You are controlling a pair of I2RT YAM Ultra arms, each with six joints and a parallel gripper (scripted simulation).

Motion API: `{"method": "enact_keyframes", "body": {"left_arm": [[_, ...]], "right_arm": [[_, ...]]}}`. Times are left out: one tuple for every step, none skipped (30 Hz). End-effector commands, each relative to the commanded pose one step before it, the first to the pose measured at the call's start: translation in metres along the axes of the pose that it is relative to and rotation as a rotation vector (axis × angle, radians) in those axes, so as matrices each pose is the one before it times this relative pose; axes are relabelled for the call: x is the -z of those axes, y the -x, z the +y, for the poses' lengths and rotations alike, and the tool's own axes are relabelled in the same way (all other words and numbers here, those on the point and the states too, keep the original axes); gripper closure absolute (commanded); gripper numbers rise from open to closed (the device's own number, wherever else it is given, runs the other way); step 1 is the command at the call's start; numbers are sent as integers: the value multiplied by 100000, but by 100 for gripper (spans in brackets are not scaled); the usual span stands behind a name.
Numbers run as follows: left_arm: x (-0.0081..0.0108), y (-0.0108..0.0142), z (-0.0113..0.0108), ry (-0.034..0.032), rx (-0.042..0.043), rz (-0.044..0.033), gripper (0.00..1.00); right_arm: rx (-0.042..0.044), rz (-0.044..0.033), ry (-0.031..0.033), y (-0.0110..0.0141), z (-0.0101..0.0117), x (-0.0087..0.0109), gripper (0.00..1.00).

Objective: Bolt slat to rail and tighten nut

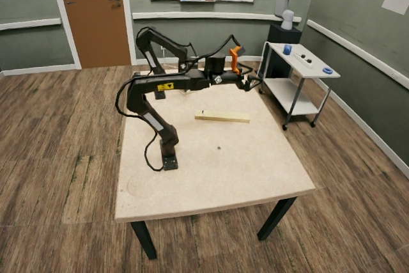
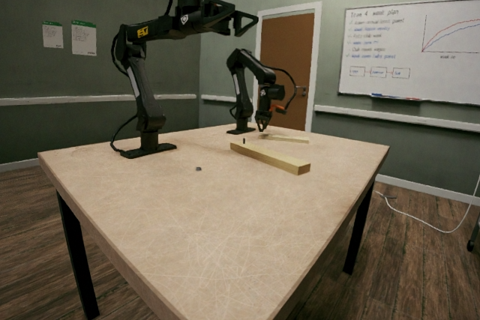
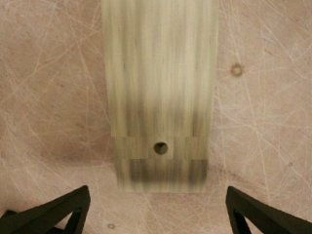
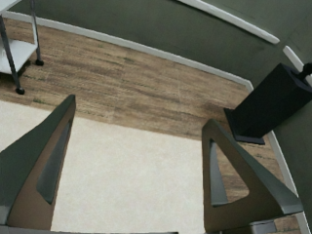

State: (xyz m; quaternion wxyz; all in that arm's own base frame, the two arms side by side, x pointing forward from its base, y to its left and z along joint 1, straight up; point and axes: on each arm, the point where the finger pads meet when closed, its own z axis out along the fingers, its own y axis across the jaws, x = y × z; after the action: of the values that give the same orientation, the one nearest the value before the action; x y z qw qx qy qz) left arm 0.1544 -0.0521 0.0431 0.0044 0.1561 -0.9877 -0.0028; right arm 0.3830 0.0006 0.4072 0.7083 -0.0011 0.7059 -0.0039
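The pale slat (image 2: 289, 139) (image 3: 161, 73) lies flat, its holed end beneath the left gripper (image 2: 261, 130) (image 3: 158, 187); below the right gripper's (image 1: 257, 75) (image 2: 246, 13) (image 4: 141, 109) height lie the yellowish rail (image 1: 224, 117) (image 2: 267, 157), bolt (image 1: 202, 112) (image 2: 244, 140) upright, and small dark nut (image 1: 218, 148) (image 2: 198, 168)

Slat (image 3: 163, 63) cut off by left wrist picture's top edge; slat mostly hidden by arms in top view. Nut (image 1: 218, 148) (image 2: 198, 168) too small for its hole to be made out.

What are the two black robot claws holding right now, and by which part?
Nothing: the black left gripper and black right gripper are both open and empty.
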Motion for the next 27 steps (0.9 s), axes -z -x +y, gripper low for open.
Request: {"method": "enact_keyframes", "body": {"left_arm": [[-646, 249, -518, -1209, -668, -1114, 0], [-137, -3, 2, 8, -1, 13, 0], [-137, -4, 2, 7, -1, 12, 0], [-136, -4, 3, 7, -1, 12, 0], [-136, -5, 3, 7, -1, 11, 0], [-136, -6, 4, 7, -1, 11, 0], [-136, -6, 5, 6, -1, 10, 0], [-135, -7, 5, 6, -1, 10, 0], [-135, -8, 6, 6, -1, 9, 0], [-135, -8, 6, 5, -1, 9, 0], [0, 0, 0, 0, 0, 0, 0], [0, 0, 0, 0, 0, 0, 0], [-135, -9, 7, 5, -1, 8, 0], [-134, -10, 7, 5, -1, 8, 0], [-134, -10, 8, 4, -1, 7, 0], [-134, -11, 8, 4, -1, 7, 0], [-134, -12, 9, 4, -1, 6, 0], [-133, -12, 9, 4, -1, 6, 0], [-133, -13, 10, 3, 0, 5, 0], [-133, -14, 11, 3, 0, 5, 0], [-132, -14, 11, 3, 0, 4, 0], [-132, -16, 12, 5, -1, 8, 0], [-127, -28, 17, 42, -9, 69, 0], [-119, -46, 24, 99, -22, 162, 0], [-77, -41, 20, 97, -22, 160, 0], [0, 0, 0, 0, 0, 0, 0], [147, 173, -132, -425, -2, -560, 0]], "right_arm": [[-702, -878, 389, 459, 36, 238, 0], [0, 0, 0, 0, 0, 0, 0], [0, 0, 0, 0, 0, 0, 0], [0, 0, 0, 0, 0, 0, 0], [0, 0, 0, 0, 0, 0, 0], [0, 0, 0, 0, 0, 0, 0], [0, 0, 0, 0, 0, 0, 0], [0, 0, 0, 0, 0, 0, 0], [0, 0, 0, 0, 0, 0, 0], [0, 0, 0, 0, 0, 0, 0], [0, 0, 0, 0, 0, 0, 0], [0, 0, 0, 0, 0, 0, 0], [0, 0, 0, 0, 0, 0, 0], [0, 0, 0, 0, 0, 0, 0], [0, 0, 0, 0, 0, 0, 0], [0, 0, 0, 0, 0, 0, 0], [0, 0, 0, 0, 0, 0, 0], [0, 0, 0, 0, 0, 0, 0], [0, 0, 0, 0, 0, 0, 0], [0, 0, 0, 0, 0, 0, 0], [0, 0, 0, 0, 0, 0, 0], [0, 0, 0, 0, 0, 0, 0], [0, 0, 0, 0, 0, 0, 0], [0, 0, 0, 0, 0, 0, 0], [0, 0, 0, 0, 0, 0, 0], [0, 0, 0, 0, 0, 0, 0], [0, 0, 0, 0, 0, 0, 0]]}}
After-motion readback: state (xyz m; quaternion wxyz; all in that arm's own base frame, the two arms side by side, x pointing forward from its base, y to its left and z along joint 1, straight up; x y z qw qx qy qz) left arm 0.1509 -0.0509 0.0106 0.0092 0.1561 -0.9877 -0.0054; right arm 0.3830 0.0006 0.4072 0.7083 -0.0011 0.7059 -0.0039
